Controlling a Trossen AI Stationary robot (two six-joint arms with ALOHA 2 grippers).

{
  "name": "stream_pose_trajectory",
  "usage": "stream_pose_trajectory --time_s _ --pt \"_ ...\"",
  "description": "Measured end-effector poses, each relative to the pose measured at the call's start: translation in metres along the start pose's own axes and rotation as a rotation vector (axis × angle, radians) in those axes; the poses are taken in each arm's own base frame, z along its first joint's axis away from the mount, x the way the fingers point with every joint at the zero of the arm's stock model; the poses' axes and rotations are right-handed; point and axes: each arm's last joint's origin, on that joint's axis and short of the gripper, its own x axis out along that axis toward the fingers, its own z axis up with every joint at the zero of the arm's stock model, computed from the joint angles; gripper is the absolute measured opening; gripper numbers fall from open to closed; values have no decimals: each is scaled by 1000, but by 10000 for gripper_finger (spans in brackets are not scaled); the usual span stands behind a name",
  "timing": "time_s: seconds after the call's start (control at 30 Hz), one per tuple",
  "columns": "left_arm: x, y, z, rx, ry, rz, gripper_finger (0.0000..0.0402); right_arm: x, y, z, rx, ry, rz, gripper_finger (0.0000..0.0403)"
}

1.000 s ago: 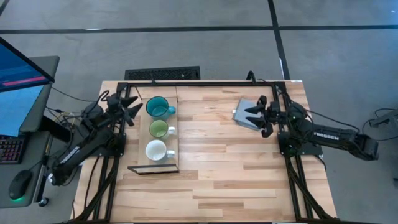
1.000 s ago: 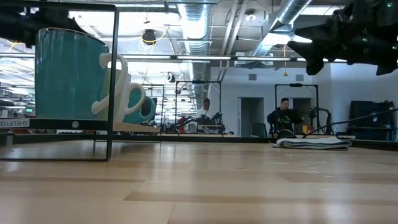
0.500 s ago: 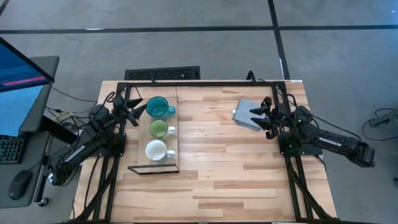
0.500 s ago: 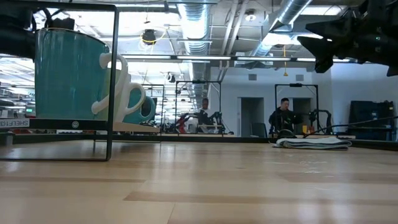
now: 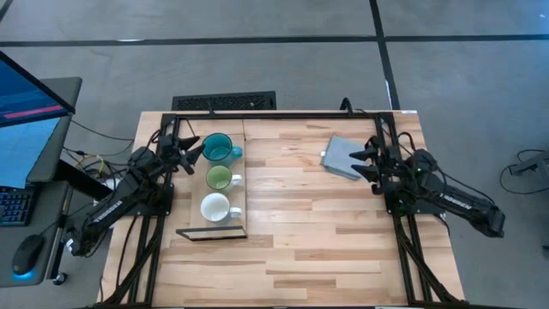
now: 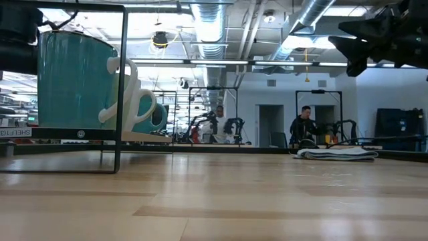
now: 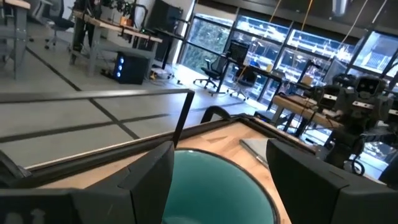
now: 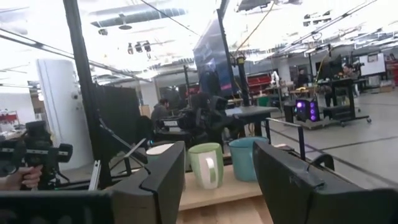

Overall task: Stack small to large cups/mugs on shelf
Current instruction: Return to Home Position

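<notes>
Three mugs stand in a row on the light-wood shelf (image 5: 196,185): the teal mug (image 5: 218,148) at the far end, the light green mug (image 5: 220,178) in the middle, the white mug (image 5: 214,208) nearest the black frame (image 5: 211,234). My left gripper (image 5: 195,151) is open just left of the teal mug; in the left wrist view its gripper (image 7: 217,177) frames the teal rim (image 7: 214,163) without a visible touch. My right gripper (image 5: 366,160) hovers open by the grey pad (image 5: 340,155), far from the mugs, which its wrist view shows as green (image 8: 206,164) and teal (image 8: 244,158).
The slatted wooden tabletop (image 5: 326,232) stretches between the shelf and the right arm. The grey pad lies at the far right. In the low view the shelf's black frame (image 6: 123,87) stands in front of the teal mug (image 6: 70,80). People and desks show in the room behind.
My left gripper has moved toward the table's right, closing in on the teal mug's left side. My right gripper has drawn back toward the table's right edge, off the grey pad. The mugs have stayed in place.
</notes>
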Motion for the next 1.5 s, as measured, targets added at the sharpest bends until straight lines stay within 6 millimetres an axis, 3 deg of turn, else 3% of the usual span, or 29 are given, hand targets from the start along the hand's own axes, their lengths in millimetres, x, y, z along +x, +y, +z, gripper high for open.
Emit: stream_pose_trajectory --time_s 1.0,1.2,1.5 --pt "1 2 -4 13 -15 22 248 -7 2 -3 -93 15 -37 209" --pt "1 2 -4 16 -14 23 248 -7 0 -11 -171 94 -48 209" --pt "1 3 -4 -7 -14 24 248 -8 -3 -23 -29 213 -100 209"
